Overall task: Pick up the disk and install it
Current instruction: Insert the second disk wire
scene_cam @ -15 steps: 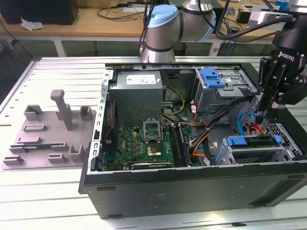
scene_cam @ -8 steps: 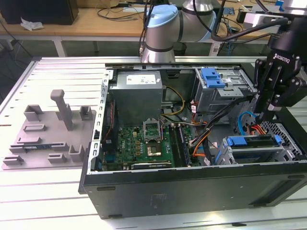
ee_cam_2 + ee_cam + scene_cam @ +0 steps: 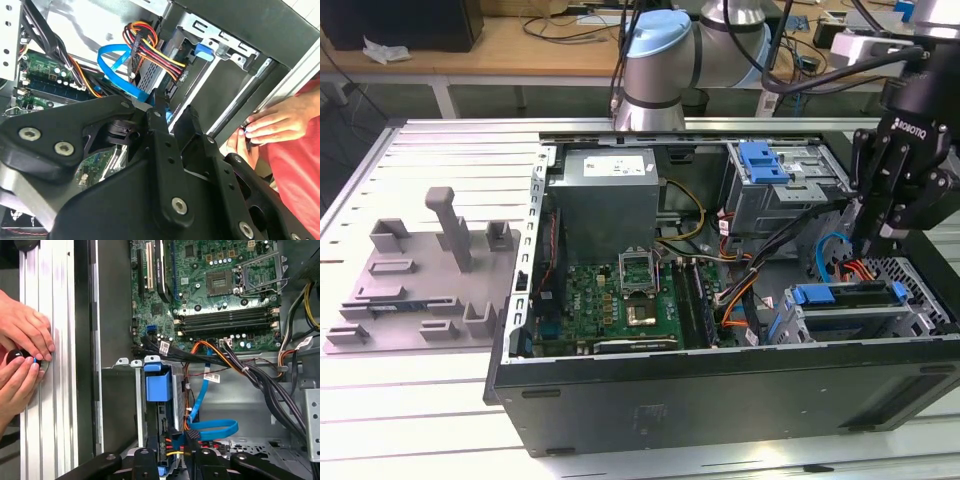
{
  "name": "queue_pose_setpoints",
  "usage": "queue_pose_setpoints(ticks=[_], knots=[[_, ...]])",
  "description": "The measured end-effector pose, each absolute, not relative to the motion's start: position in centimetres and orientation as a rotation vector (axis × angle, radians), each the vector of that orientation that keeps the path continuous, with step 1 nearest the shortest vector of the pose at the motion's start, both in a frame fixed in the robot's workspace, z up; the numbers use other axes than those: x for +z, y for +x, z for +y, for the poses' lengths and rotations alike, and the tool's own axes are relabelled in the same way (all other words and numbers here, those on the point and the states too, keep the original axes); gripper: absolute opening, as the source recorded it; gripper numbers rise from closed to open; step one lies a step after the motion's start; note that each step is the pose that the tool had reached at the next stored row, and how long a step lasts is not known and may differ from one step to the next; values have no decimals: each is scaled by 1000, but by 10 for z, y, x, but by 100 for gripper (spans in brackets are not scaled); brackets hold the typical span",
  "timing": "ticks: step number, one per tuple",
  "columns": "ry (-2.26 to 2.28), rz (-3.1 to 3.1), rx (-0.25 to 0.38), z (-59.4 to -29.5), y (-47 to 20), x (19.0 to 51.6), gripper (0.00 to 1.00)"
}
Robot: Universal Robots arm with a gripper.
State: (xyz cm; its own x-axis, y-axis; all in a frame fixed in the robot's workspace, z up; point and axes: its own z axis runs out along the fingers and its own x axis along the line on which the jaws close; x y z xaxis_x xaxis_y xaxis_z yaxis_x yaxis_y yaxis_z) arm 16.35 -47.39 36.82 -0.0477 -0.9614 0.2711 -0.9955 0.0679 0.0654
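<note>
While the jaws (image 3: pixel 876 238) hang nearly closed, empty, one disk (image 3: pixel 845 296) sits caged.

Obscured and cropped items, open black computer case (image 3: pixel 720 395)

Black multi-link robot gripper (image 3: pixel 880 232): fingertips sunk behind the drive cage at the case's corner, their spacing not discernible; links cropped at the picture edge in both wrist views. Silver hard drive in blue plastic carrier (image 3: pixel 840 297): edge-on in the cage, label face hidden. Person's two hands (image 3: pixel 22 357): cut off at the wrists, pinching a small dark object too covered by fingers to identify. Grey-and-blue robot arm (image 3: pixel 665 60): upper part out of frame.
</note>
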Motion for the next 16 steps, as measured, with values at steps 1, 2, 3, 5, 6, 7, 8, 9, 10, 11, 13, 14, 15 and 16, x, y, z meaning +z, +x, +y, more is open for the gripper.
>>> queue_pose_setpoints(ticks=[1, 2, 3, 5, 6, 7, 8, 9, 10, 11, 13, 14, 15, 16], knots=[[1983, -2104, 202, -474, 163, 368, 35], [1983, -2104, 201, -474, 163, 367, 35], [1984, -2104, 200, -474, 163, 367, 35], [1984, -2108, 196, -474, 163, 366, 35], [1983, -2112, 192, -474, 163, 366, 35], [1984, -2116, 188, -474, 163, 366, 35], [1985, -2118, 183, -474, 163, 366, 35], [1987, -2121, 178, -474, 163, 366, 35], [1988, -2124, 175, -474, 163, 365, 35], [1989, -2125, 173, -474, 163, 365, 35], [1990, -2130, 167, -474, 163, 365, 35], [1991, -2132, 164, -474, 163, 365, 35], [1991, -2134, 161, -474, 163, 365, 35], [1992, -2136, 157, -474, 163, 365, 35]])
